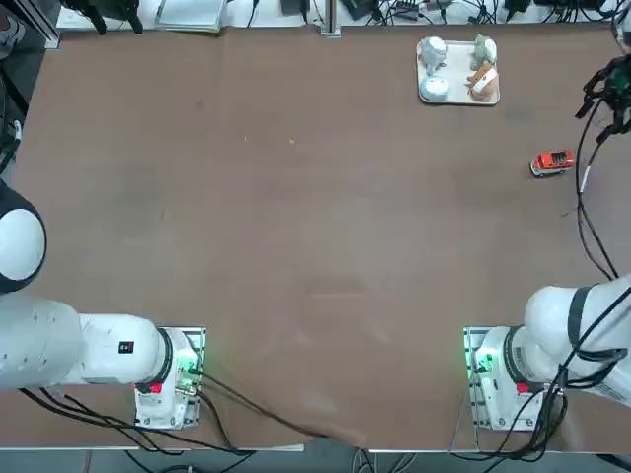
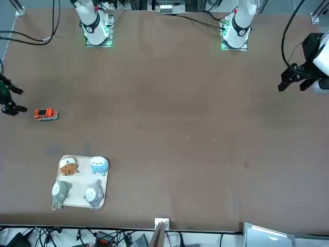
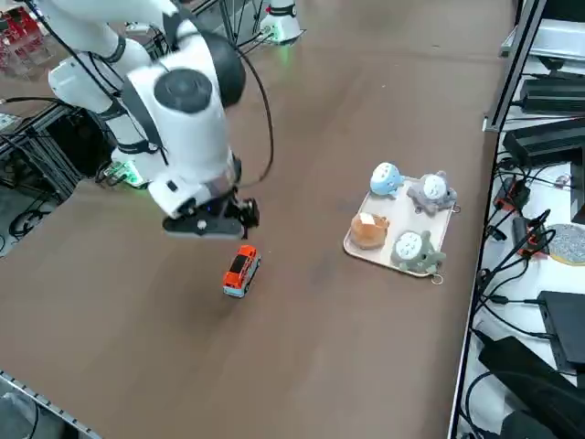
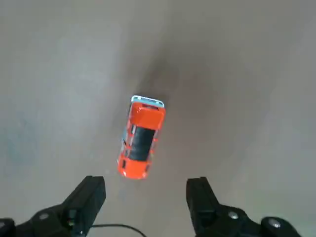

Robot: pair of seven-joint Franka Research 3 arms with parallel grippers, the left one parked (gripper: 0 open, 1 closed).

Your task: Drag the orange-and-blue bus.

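The orange-and-blue bus (image 1: 552, 163) is a tiny red-orange toy van standing on the brown table near its right edge, also seen in the front view (image 2: 46, 114) and the right side view (image 3: 241, 271). My right gripper (image 1: 609, 95) hovers above the table just beyond the bus toward the table's right edge (image 2: 7, 98) (image 3: 222, 216). In the right wrist view the bus (image 4: 141, 137) lies a short way ahead of the gripper (image 4: 145, 190), whose two black fingers stand open and apart from it, with nothing between them.
A white tray (image 1: 456, 71) with several small figurines sits at the far right of the table (image 2: 79, 181) (image 3: 353, 245), beyond the bus. Cables and equipment run along the table's far and right edges.
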